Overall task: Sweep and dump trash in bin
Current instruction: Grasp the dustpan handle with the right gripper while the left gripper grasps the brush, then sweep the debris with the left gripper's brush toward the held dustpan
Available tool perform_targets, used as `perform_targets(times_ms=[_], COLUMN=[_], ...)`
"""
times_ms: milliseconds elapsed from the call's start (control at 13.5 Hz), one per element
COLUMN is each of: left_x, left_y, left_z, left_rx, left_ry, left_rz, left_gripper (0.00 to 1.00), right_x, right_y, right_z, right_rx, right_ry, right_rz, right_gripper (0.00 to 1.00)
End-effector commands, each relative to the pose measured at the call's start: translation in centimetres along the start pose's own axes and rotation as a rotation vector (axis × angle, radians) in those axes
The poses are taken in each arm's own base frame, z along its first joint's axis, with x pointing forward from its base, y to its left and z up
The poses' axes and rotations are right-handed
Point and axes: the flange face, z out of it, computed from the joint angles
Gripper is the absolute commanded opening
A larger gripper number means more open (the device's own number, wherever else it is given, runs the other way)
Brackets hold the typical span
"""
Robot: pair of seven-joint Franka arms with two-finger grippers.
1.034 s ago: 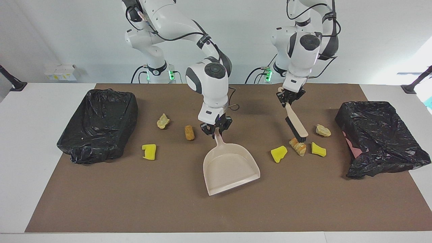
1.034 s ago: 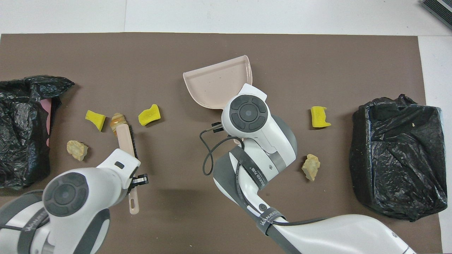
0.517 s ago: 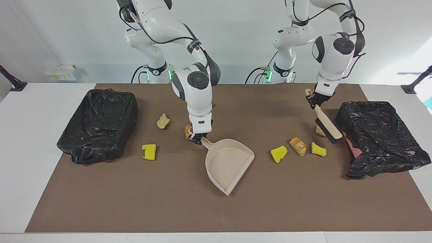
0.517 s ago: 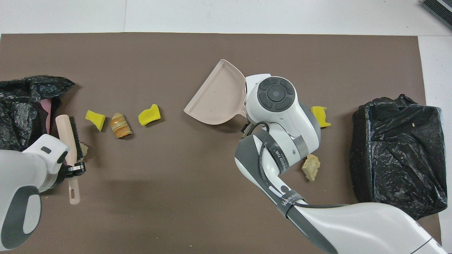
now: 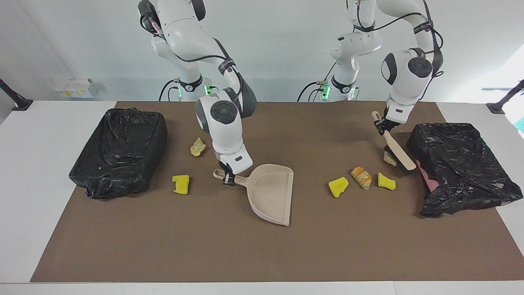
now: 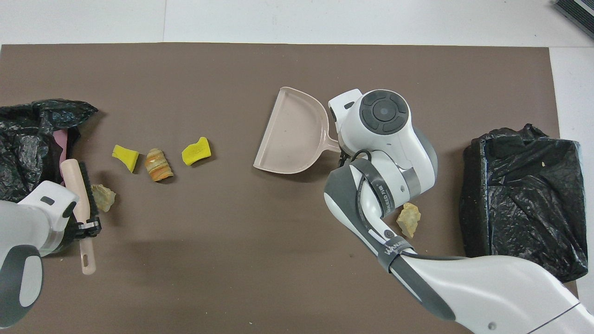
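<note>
Clock directions here follow the facing view. At nine o'clock on the table sat the black-bagged bin (image 5: 123, 180) at the right arm's end. At its three o'clock lay a yellow chunk (image 5: 181, 184), with a pale lump (image 5: 198, 147) at that chunk's one o'clock.

Your right fingers (image 5: 227, 179) were clamped on the handle of the dustpan (image 5: 270, 192) near the table's middle. Its open mouth faced three o'clock, toward the loose pieces. You needed to press its lip flat on the mat, or the bits would likely have slid under it.

At the pan's three o'clock, well apart from it, lay a row of trash: a yellow piece (image 5: 338, 187), a bread-like bit (image 5: 361, 177) and another yellow wedge (image 5: 386, 181).

Your left fingers (image 5: 381, 125) were closed on the handle of the brush (image 5: 397, 149). Its bristles were down by a second pale lump (image 5: 389, 159), just beside the other bin (image 5: 458, 164).

The best stroke would have drawn that lump toward eight o'clock into the row, then run low and steady toward nine o'clock into the pan. The chunks looked light, so a slow stroke would have stopped them rolling off.
</note>
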Motion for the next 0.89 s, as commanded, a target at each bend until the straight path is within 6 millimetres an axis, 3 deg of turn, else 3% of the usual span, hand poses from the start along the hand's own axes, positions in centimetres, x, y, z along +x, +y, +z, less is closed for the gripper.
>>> perform_targets(times_ms=[0,222,369,517,665,813], left_x=[1.7,1.1,1.2,2.4,4.0,5.6], left_y=[3.7,11.9,15.1,15.8,14.5,12.1], left_z=[0.7,-1.1,-2.6,-5.3,-8.6,-8.4], left_rx=[-0.007,-0.034,-0.056,-0.054,-0.039,-0.044], left_ry=[0.004,0.021,0.016,0.011,0.001,0.009], left_rz=[0.046,0.039,0.023,0.025,0.052,0.1], left_gripper=[0.0,0.0,0.0,0.0,0.0,0.0], right_x=[1.2,2.7,2.8,2.8,2.8,2.8], right_y=[0.0,-0.9,-0.8,-0.8,-0.7,-0.7], right_z=[0.1,0.7,0.7,0.9,0.9,0.9], right_rx=[-0.01,-0.03,-0.041,-0.049,-0.051,-0.051], right_ry=[-0.012,-0.039,-0.03,-0.026,-0.024,-0.024], right_rz=[-0.082,-0.163,-0.169,-0.172,-0.182,-0.184], right_gripper=[0.0,0.0,0.0,0.0,0.0,0.0])
